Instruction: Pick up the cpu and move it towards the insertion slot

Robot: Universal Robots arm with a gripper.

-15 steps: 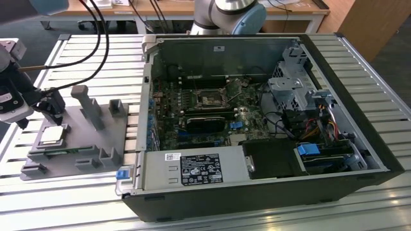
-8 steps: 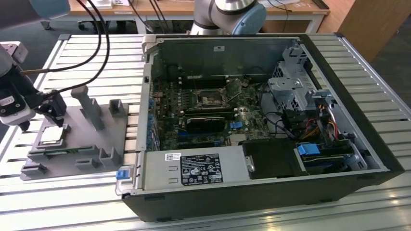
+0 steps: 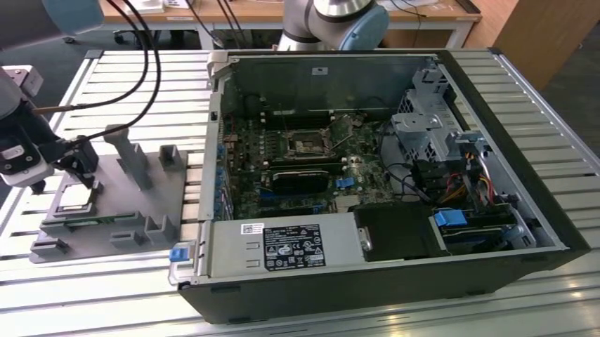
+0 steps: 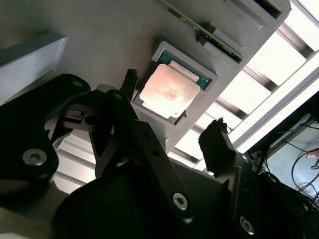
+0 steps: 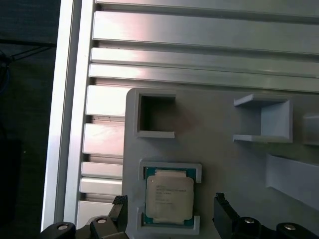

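Straddling the square, silvery cpu in its matte grey plastic pocket, the black claw hangs spread.

Jaws cut off at first wrist view's edge; arm at the exterior view's left.

A slatted aluminium workbench gleams under bright light, with a wooden desk along the far side, a wooden panel at the exterior view's far right and dark floor beyond.
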